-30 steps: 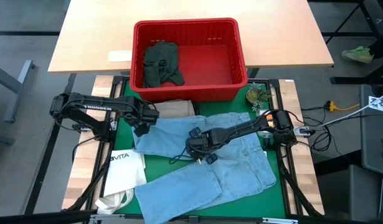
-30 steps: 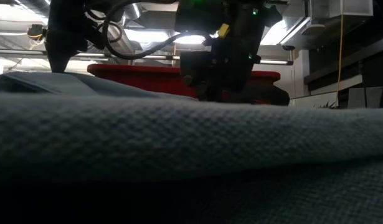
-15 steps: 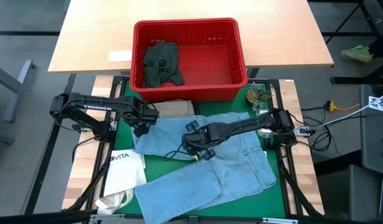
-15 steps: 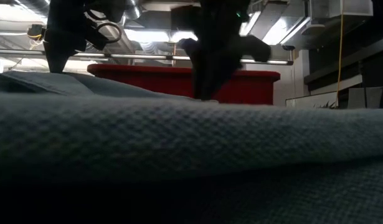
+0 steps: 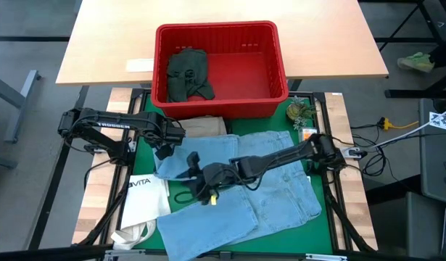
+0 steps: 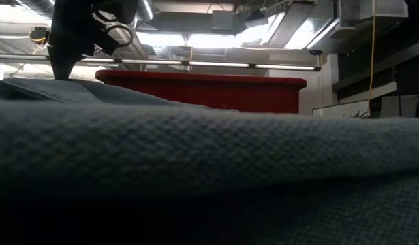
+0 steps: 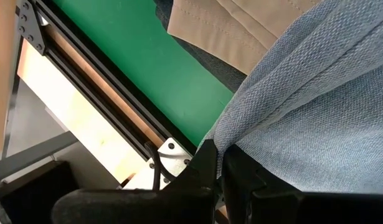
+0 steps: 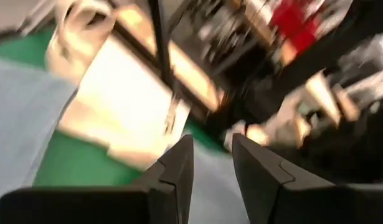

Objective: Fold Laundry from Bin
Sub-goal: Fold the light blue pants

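Note:
Light blue jeans (image 5: 273, 188) lie spread over the green mat (image 5: 146, 163) and fill the foreground of the low view (image 6: 209, 156). My left gripper (image 5: 164, 150) is shut on their far left corner. My right gripper (image 5: 190, 176) hovers open above the jeans' left part, nearly level and pointing toward the table's left, with nothing between its fingers (image 8: 179, 165). Khaki trousers (image 5: 204, 127) show from under the jeans' far edge. The red bin (image 5: 277, 65) stands behind the mat with a dark green piece (image 5: 188, 72) lying in its left half. My left gripper pinches the jeans' far left corner (image 7: 231, 134) between its two fingers, coming from above at a steep slant. The cloth rises to the fingers there in a ridge (image 6: 32, 87). The rest of the jeans lies on the mat.
A white tote bag (image 5: 146, 197) lies at the mat's near left. A small greenish object (image 5: 301, 111) sits at the far right corner. A wooden table (image 5: 339, 43) carries the bin, with a paper slip (image 5: 139, 65) beside it.
My right gripper has risen off the jeans and gone toward the table's left, tipping from pointing down to nearly level. It has left the low view. The jeans lie as before.

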Robot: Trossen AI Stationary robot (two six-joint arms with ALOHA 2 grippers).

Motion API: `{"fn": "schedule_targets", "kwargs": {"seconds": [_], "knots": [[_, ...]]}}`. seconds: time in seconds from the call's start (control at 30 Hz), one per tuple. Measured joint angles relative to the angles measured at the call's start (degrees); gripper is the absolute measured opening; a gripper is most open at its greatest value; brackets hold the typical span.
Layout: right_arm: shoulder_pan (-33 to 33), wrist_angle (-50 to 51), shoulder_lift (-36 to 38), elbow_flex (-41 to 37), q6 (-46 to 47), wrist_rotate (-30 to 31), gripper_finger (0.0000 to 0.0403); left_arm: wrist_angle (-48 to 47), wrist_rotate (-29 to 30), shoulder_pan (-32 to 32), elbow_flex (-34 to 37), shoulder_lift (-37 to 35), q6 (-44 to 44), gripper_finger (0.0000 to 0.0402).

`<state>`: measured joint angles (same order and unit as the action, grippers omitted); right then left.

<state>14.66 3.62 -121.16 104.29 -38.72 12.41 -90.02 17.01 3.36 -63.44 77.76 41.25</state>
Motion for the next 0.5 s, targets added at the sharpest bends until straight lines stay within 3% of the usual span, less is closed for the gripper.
{"fn": "schedule_targets", "kwargs": {"seconds": [0.13, 0.5], "knots": [[-0.02, -7.97, -3.53, -0.01, -2.33, -1.47, 0.0113, 0.02, -0.84, 0.00, 0.00, 0.00, 0.00, 0.0004], [-1.21, -10.48, -10.91, -0.04, -5.50, 0.00, 0.0113, 0.07, -1.51, 0.00, 0.00, 0.00, 0.02, 0.0004]]}}
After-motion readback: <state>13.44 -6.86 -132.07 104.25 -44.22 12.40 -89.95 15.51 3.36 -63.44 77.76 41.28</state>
